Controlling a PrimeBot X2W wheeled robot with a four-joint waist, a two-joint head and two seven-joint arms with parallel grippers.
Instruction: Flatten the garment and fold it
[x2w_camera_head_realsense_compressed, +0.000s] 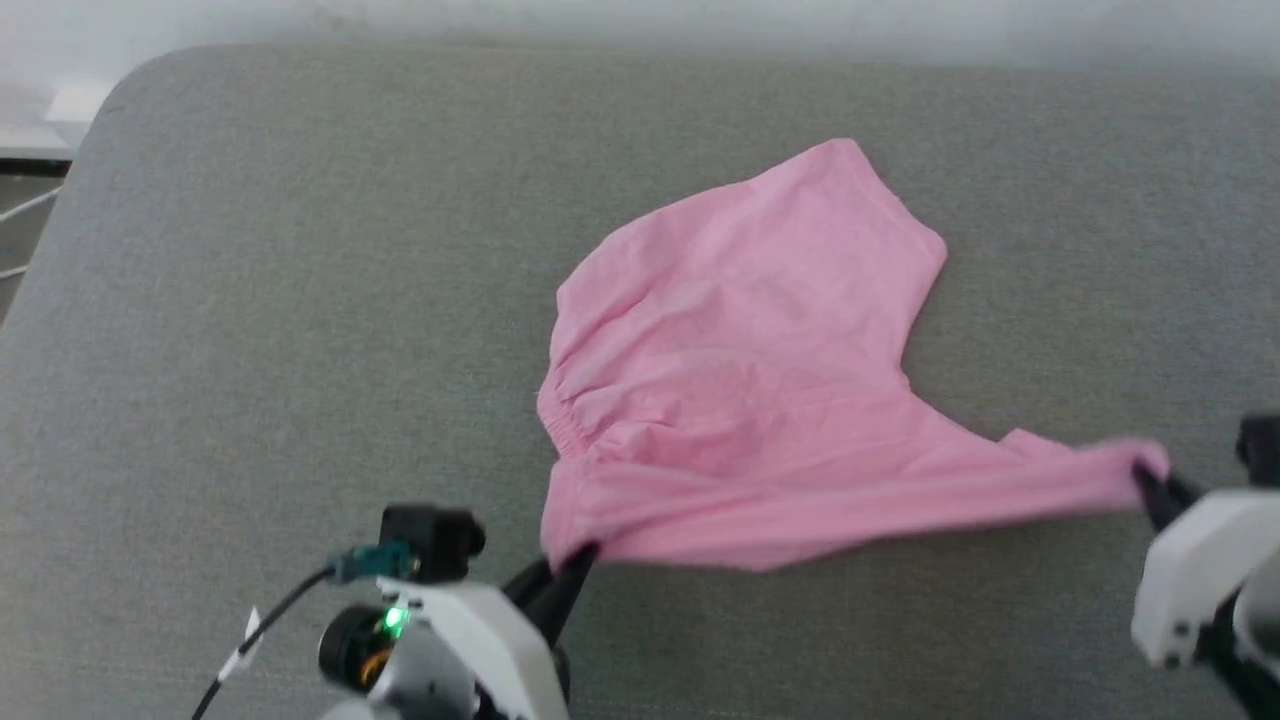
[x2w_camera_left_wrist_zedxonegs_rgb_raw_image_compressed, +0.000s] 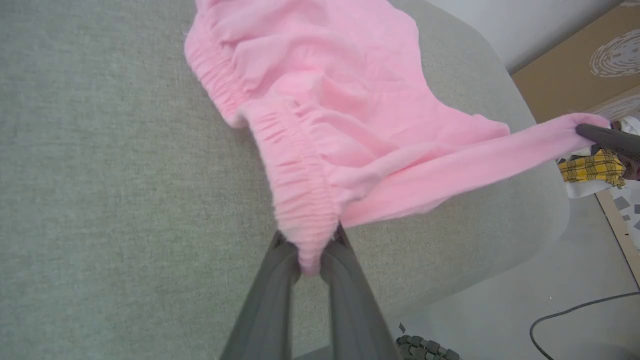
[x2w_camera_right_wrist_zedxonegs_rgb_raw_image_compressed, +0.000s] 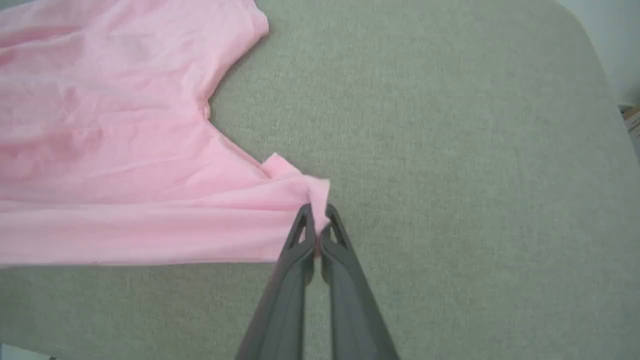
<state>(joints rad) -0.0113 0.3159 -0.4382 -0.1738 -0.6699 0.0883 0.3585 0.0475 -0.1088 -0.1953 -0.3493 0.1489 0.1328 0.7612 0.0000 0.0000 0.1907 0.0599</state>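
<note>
Item: garment (x2w_camera_head_realsense_compressed: 740, 370), light-pink shorts of thin plain fabric. Lies on grey upholstered pad (x2w_camera_head_realsense_compressed: 250, 300), right of centre and close to the near edge. Gathered waistband (x2w_camera_head_realsense_compressed: 562, 410) toward the pad's left end; one leg flat, pointing to the far edge; other leg drawn out toward the right end. Near margin of the fabric stretched in a taut band, raised a little off the pad. At the band's left end, left gripper (x2w_camera_head_realsense_compressed: 572, 562) clenched on the near end of the waistband, elastic bunched between the two dark fingers (x2w_camera_left_wrist_zedxonegs_rgb_raw_image_compressed: 270, 300). At the band's right end, right gripper (x2w_camera_head_realsense_compressed: 1150, 485) clenched on the corner of the drawn-out leg hem, a small pink tuft poking past the tips. Grippers well apart along the near edge. Beyond the pad's right end, per left wrist view: cardboard box (x2w_camera_left_wrist_zedxonegs_rgb_raw_image_compressed: 575, 75), yellow plaid cloth (x2w_camera_left_wrist_zedxonegs_rgb_raw_image_compressed: 595, 167), dark cable (x2w_camera_left_wrist_zedxonegs_rgb_raw_image_compressed: 575, 315) on the floor (x2w_camera_left_wrist_zedxonegs_rgb_raw_image_compressed: 500, 310).
</note>
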